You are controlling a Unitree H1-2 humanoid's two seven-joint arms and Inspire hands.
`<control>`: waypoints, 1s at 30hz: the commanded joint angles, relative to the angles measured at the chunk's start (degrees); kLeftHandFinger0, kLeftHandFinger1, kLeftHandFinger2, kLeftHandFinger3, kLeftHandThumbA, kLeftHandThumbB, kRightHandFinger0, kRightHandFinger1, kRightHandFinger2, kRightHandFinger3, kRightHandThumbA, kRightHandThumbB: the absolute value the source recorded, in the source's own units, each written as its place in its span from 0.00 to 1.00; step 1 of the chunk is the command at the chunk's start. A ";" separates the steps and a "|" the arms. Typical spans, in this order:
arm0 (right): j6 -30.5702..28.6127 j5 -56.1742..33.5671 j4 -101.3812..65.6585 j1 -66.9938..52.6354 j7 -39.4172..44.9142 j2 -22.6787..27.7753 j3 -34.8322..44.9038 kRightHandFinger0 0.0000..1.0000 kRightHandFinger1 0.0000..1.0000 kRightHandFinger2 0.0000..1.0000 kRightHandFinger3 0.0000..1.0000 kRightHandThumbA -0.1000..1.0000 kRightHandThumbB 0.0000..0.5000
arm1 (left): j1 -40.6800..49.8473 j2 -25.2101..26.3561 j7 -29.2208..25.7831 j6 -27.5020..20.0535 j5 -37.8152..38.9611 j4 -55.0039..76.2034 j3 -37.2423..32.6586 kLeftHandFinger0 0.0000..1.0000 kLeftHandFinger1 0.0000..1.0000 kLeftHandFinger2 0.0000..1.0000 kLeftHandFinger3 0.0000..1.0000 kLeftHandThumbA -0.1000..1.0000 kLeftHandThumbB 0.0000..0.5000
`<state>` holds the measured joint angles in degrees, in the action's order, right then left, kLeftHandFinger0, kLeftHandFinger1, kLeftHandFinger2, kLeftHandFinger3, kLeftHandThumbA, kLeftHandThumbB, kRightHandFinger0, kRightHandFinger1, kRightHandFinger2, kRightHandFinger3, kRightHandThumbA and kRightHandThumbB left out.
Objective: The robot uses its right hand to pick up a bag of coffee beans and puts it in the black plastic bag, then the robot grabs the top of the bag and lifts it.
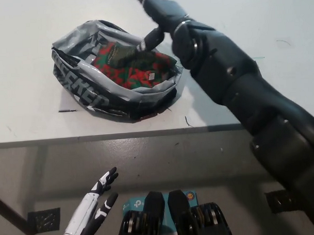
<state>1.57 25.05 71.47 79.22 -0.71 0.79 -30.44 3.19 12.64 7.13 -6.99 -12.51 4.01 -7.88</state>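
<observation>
The coffee bean bag (132, 64), red and green, already lies inside the black plastic bag (89, 94), which slumps open on the tabletop (26, 60); I judge that thin film soft, light and slippery, so it wants gathering at its crumpled upper rim, not at the sagging sides. My right hand (161, 19) reaches out on a long extended arm over the bag's far edge, one finger dipping toward the beans, though whether it grips anything I cannot tell. My left hand (100, 202) hangs low below the tabletop, fingers spread and holding nothing.
</observation>
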 commanded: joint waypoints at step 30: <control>9.31 -3.93 -22.11 -10.45 15.13 5.85 7.37 1.00 1.00 1.00 1.00 1.00 0.87 | -1.24 0.75 0.24 -2.22 -0.44 0.73 0.11 1.00 1.00 1.00 1.00 0.99 0.39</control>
<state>8.91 24.06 57.64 67.96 8.65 3.84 -25.86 2.82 12.66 7.14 -7.36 -13.20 3.93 -8.03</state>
